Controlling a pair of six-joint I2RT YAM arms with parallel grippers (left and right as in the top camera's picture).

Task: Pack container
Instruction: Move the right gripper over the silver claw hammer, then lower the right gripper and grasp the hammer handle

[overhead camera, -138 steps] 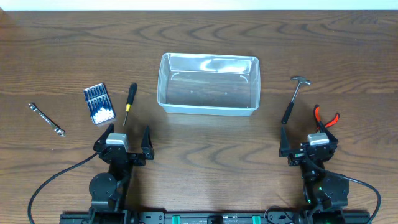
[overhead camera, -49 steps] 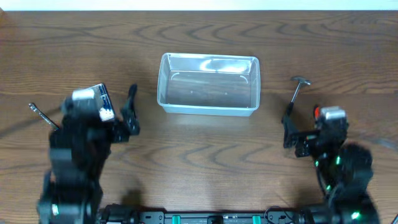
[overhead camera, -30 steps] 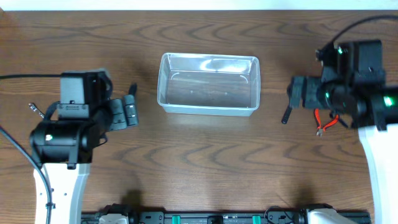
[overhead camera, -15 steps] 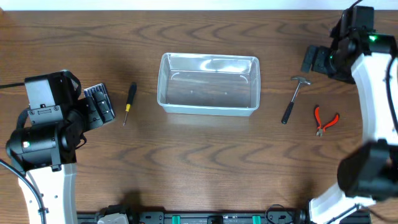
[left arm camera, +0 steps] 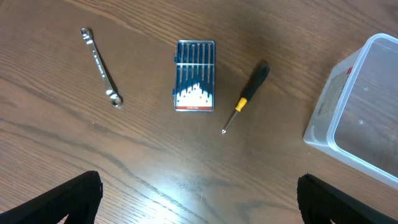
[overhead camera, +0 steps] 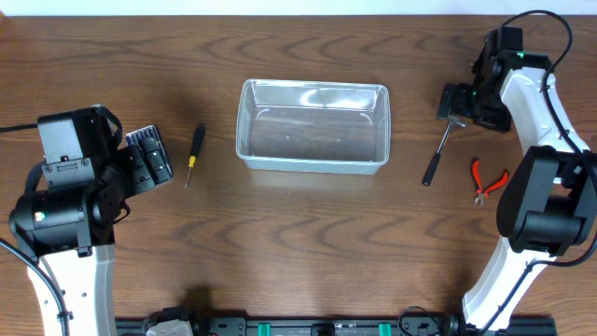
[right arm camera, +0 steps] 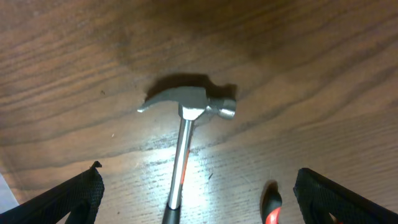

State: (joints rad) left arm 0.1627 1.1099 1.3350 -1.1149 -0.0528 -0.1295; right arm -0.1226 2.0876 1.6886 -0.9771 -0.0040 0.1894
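Note:
The clear plastic container stands empty at the table's centre; its corner shows in the left wrist view. A steel hammer lies right of it. My right gripper is open and hovers over the hammer's head, fingers either side of the shaft; it hides part of the head in the overhead view. My left gripper is open and empty, high above the left side. Below it lie a wrench, a blue bit case and a black-and-yellow screwdriver.
Red-handled pliers lie right of the hammer, one handle tip showing in the right wrist view. The screwdriver and bit case lie left of the container. My left arm hides the wrench in the overhead view.
Both arms have moved out from the front edge. The left one went up and left over the small tools. The right one reached forward and down over the hammer's head.

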